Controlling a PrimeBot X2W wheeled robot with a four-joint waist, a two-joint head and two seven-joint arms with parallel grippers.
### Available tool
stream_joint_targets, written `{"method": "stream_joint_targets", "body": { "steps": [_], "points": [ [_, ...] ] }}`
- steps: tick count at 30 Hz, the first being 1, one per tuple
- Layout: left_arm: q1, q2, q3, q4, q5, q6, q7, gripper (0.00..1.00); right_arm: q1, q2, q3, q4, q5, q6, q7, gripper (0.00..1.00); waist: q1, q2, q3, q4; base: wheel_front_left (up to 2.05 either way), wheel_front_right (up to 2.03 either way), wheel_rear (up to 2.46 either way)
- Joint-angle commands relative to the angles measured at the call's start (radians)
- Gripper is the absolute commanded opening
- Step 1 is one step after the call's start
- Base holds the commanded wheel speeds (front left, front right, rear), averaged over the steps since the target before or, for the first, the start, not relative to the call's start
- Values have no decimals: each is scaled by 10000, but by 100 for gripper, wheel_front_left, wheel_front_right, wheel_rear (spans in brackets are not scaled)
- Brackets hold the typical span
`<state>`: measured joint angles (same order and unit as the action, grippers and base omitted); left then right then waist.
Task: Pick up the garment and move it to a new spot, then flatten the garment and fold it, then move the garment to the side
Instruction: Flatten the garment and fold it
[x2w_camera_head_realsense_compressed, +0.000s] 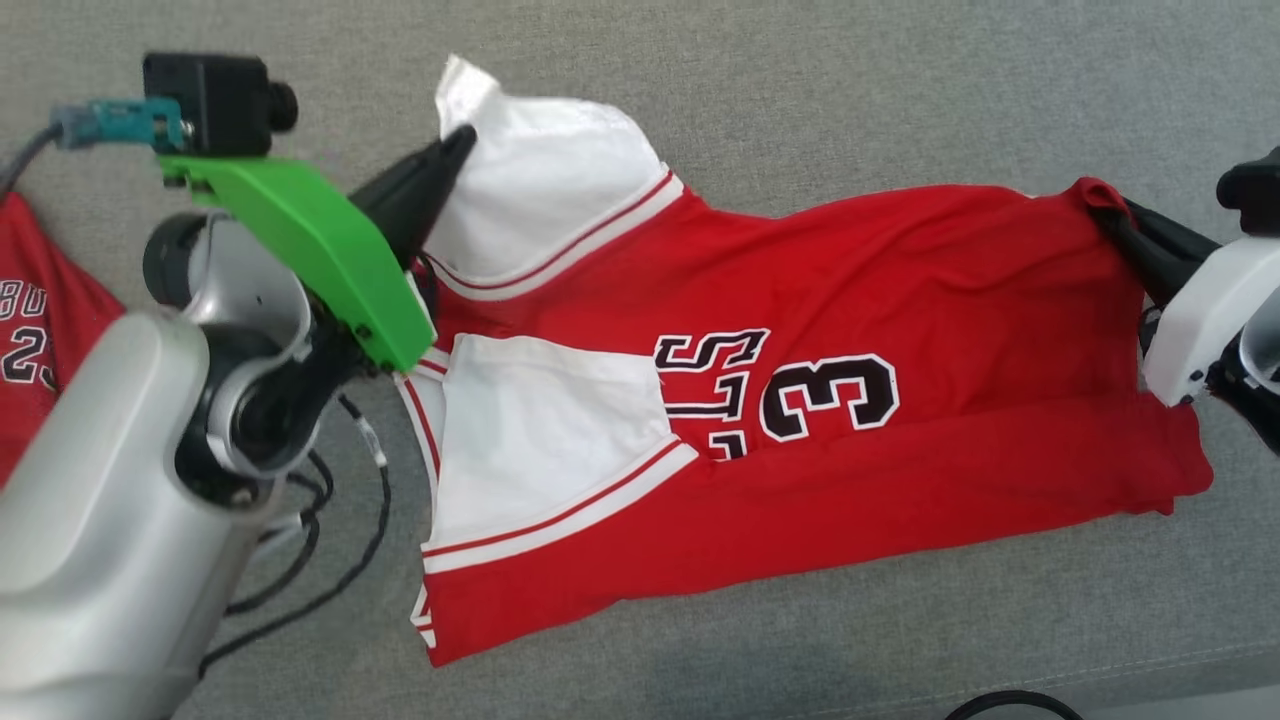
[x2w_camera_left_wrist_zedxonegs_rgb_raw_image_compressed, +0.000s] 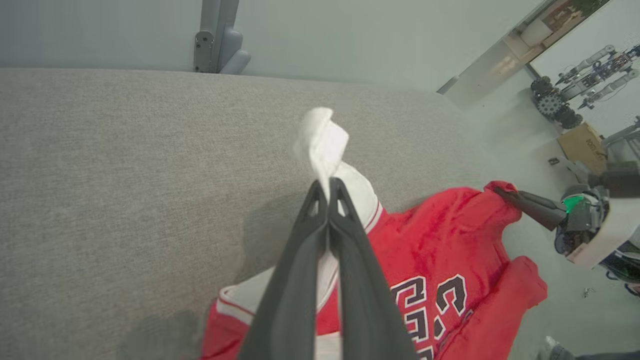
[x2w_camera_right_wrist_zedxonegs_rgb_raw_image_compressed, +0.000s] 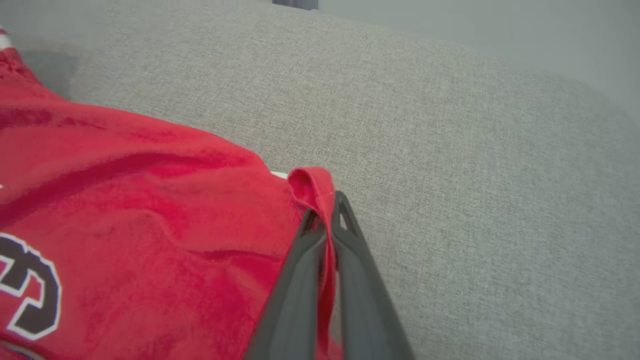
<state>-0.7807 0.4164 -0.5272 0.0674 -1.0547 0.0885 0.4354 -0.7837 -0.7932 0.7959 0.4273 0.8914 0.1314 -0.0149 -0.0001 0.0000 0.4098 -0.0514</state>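
The garment (x2w_camera_head_realsense_compressed: 800, 420), a red jersey with white sleeves, lies spread sideways across the grey upholstered surface (x2w_camera_head_realsense_compressed: 900, 90), number facing up. The left gripper (x2w_camera_head_realsense_compressed: 460, 140) is pressed together on the upper white sleeve, whose tip sticks up past the fingertips. The right gripper (x2w_camera_head_realsense_compressed: 1113, 213) pinches a rolled red corner of the hem at the opposite end. The cloth near each pinch looks slightly raised, though that is hard to judge. Another red jersey (x2w_camera_head_realsense_compressed: 40, 320) lies apart at the left edge.
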Motion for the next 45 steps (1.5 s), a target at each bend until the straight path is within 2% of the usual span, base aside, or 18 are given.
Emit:
{"method": "stream_joint_targets", "body": {
  "steps": [1,9,19,25,31,39,45],
  "points": [
    [657,243,-30,-795,-65,187,-1,0,123,-103,254,-197,41,-15,-386,0,1,0,-147,115,0,0,0],
    [3612,719,-326,-4163,-214,1143,-343,0,379,-1023,1806,-367,-427,-15,-1758,0,1,0,-440,358,0,0,0],
    [5469,520,-543,-5848,-561,1586,-892,0,339,-1332,2421,400,-868,-15,-2441,0,1,0,-865,719,0,0,0],
    [6063,220,-671,-5594,-1178,1472,-936,0,395,-1455,2679,310,-1069,-15,-2512,0,1,0,-1022,845,0,0,0],
    [6400,150,-611,-5096,-1587,1248,-1012,0,347,-1803,2722,-92,-1325,-15,-2512,0,1,0,-1137,907,0,0,0],
    [6757,209,-425,-4261,-2091,1028,-975,0,444,-2065,2302,-547,-2405,-15,-2514,0,1,0,-1212,942,0,0,0],
    [6844,1,-527,-3895,-2323,752,-976,0,666,-2280,2495,-726,-3046,-15,-2513,0,1,0,-1222,1002,0,0,0]
  ]
}}
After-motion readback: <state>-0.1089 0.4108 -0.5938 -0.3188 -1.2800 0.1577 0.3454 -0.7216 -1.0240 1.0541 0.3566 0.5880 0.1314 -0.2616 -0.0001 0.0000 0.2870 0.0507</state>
